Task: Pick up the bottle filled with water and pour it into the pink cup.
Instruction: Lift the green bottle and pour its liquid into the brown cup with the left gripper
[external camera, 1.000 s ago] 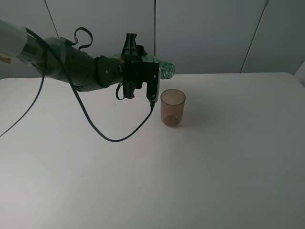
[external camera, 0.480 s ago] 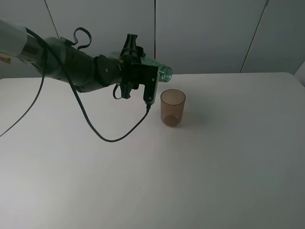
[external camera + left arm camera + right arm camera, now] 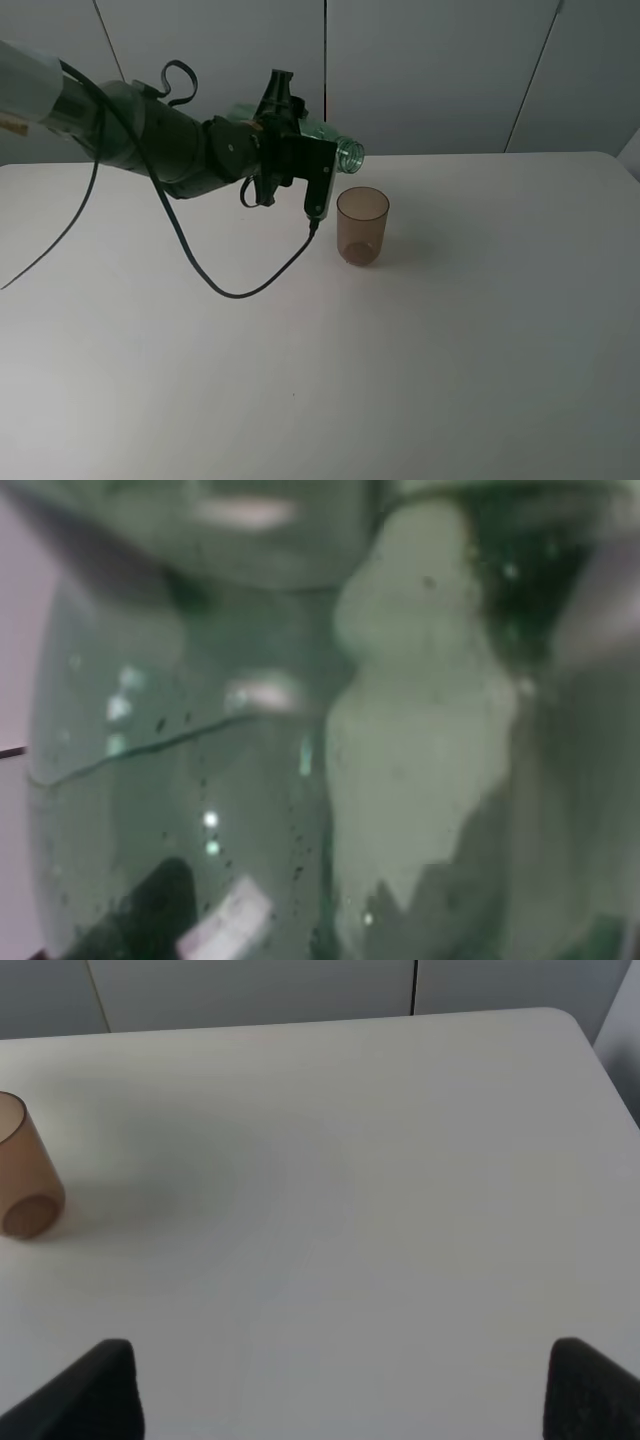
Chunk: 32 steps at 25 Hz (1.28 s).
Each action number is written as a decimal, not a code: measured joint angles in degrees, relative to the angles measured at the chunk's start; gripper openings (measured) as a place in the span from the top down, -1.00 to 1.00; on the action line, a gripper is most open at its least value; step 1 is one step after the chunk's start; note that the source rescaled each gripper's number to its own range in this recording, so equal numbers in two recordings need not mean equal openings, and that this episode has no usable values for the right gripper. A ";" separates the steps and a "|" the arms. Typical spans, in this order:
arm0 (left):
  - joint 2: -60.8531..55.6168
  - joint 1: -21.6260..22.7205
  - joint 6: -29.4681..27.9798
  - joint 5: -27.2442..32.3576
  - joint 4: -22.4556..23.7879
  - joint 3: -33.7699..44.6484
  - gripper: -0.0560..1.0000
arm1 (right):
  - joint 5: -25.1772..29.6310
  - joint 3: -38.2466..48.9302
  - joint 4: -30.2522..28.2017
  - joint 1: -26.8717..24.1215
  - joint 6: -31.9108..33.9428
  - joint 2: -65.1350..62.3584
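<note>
The bottle is transparent green and has no cap. It is held nearly level above the table, and its open mouth is just above and left of the pink cup's rim. My left gripper is shut on the bottle's body. In the left wrist view the green bottle wall fills the frame. The pink cup stands upright on the white table; it also shows in the right wrist view. I see no stream of water. My right gripper is open and empty, well to the right of the cup.
The white table has its back edge against a grey panelled wall. A black cable hangs from the left arm and loops down near the table, left of the cup.
The left wrist has turned a little with the bottle, and the bottle's mouth has dipped slightly toward the cup. The cup has not moved.
</note>
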 joint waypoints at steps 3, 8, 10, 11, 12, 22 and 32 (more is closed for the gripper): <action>0.00 -0.36 0.00 -0.13 0.00 0.00 0.84 | 0.00 0.00 0.00 0.00 0.00 0.00; 0.00 -0.56 0.00 -1.72 0.24 -0.02 0.84 | 0.00 0.00 0.00 0.00 0.00 0.00; 0.00 -0.56 0.00 -2.38 0.49 -0.02 0.84 | 0.00 0.00 0.00 0.00 0.00 0.00; 0.00 -0.56 0.00 -2.43 0.73 -0.02 0.84 | 0.00 0.00 0.00 0.00 0.00 0.00; 0.00 -0.56 0.00 -2.52 1.30 -0.02 0.84 | 0.00 0.00 0.00 0.00 0.00 0.00; 0.00 -0.56 0.37 -2.69 6.41 -0.02 0.84 | 0.00 0.00 0.00 0.00 0.00 0.00; 0.00 -0.56 0.37 -2.69 9.23 -0.12 0.84 | 0.00 0.00 0.00 0.00 0.00 0.00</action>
